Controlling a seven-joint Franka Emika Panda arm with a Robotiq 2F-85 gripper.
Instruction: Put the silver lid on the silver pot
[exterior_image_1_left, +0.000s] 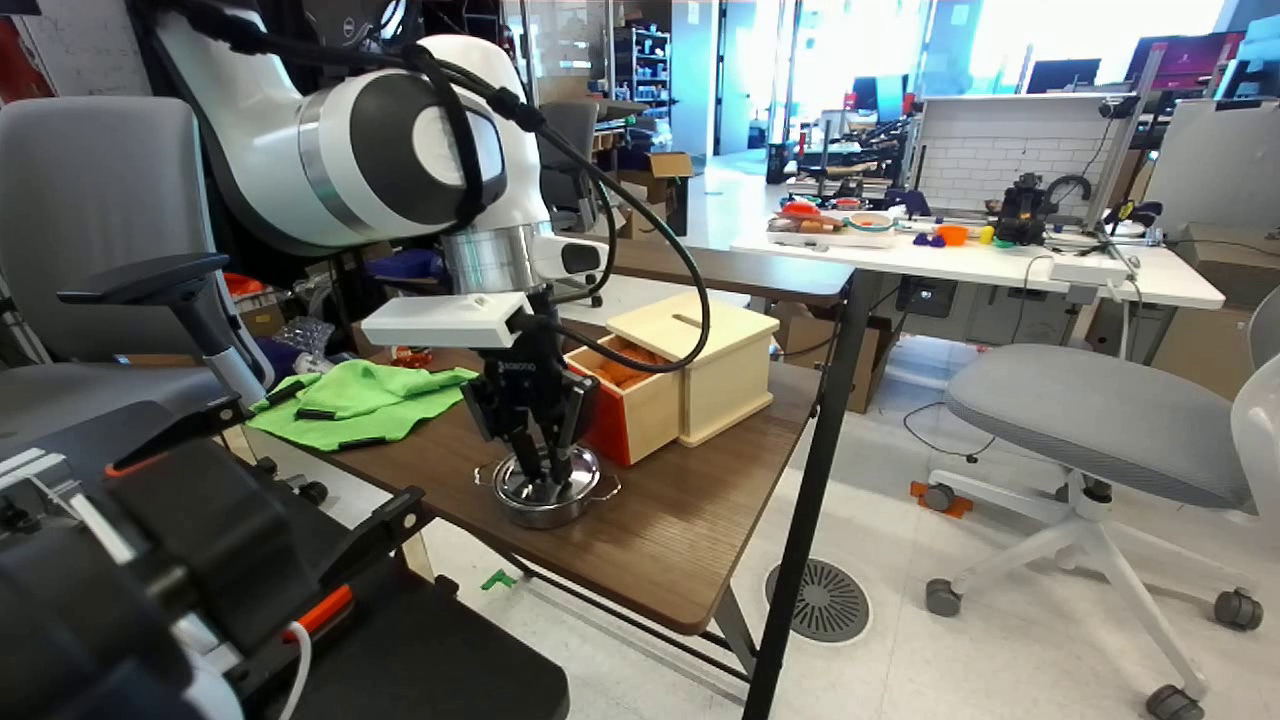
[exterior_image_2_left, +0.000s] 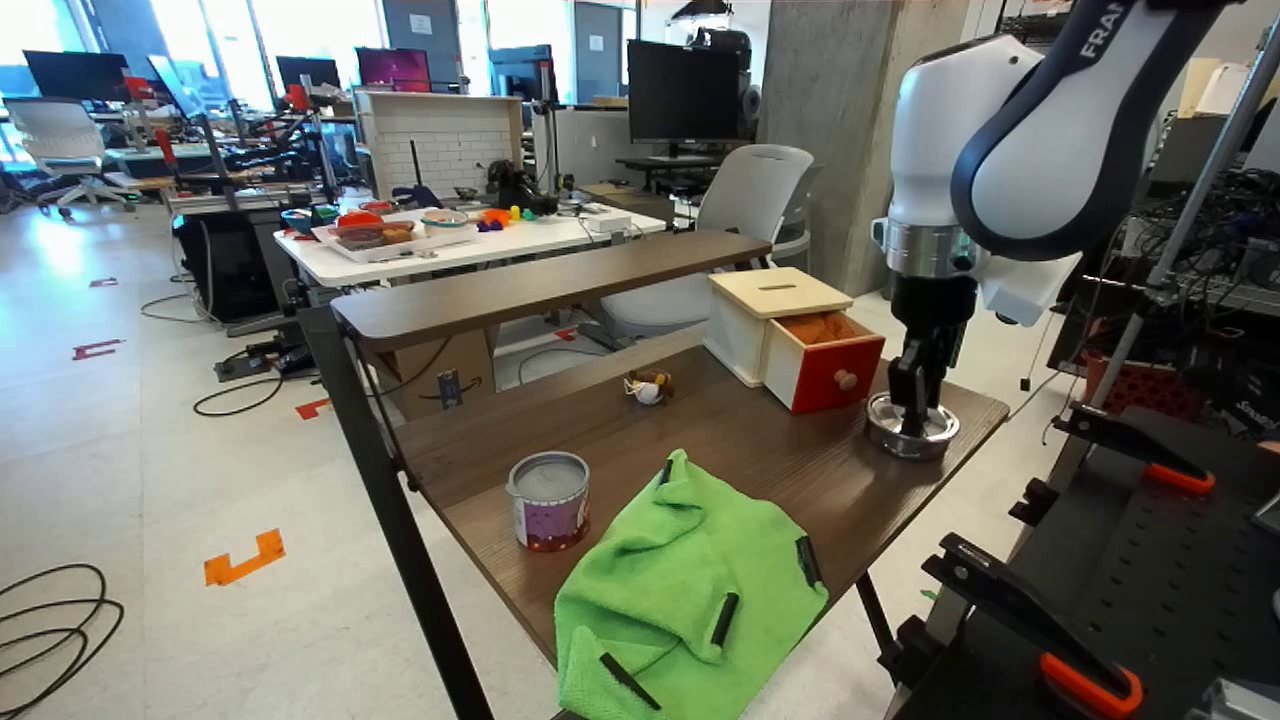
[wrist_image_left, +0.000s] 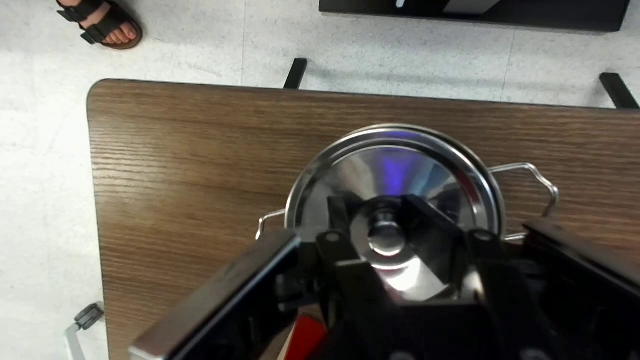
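Lid (wrist_image_left: 395, 170) is on the pot (exterior_image_1_left: 545, 516), knob (wrist_image_left: 386, 239) up, near the edge of the surface (exterior_image_1_left: 690, 540). Looks seated; can't confirm flush all round. Jaws stand part-way apart around the knob, visible gap on one side in the wrist view, so no grip as I read it. Handling, my guess: polished metal, stiff, light, slick, hard to break but easy to skid. Take it by the knob, not the rim; pot is likely light too, so a sideways nudge could drag both. Readable text: "ROBOTIQ" on the housing (exterior_image_1_left: 520, 366) above the jaws, "FRAN" on the arm (exterior_image_2_left: 1045, 170), rest cut off. Probable Dell badge on a panel (exterior_image_1_left: 345, 38) at the back. Label on the tub (exterior_image_2_left: 550, 502): too small to read.
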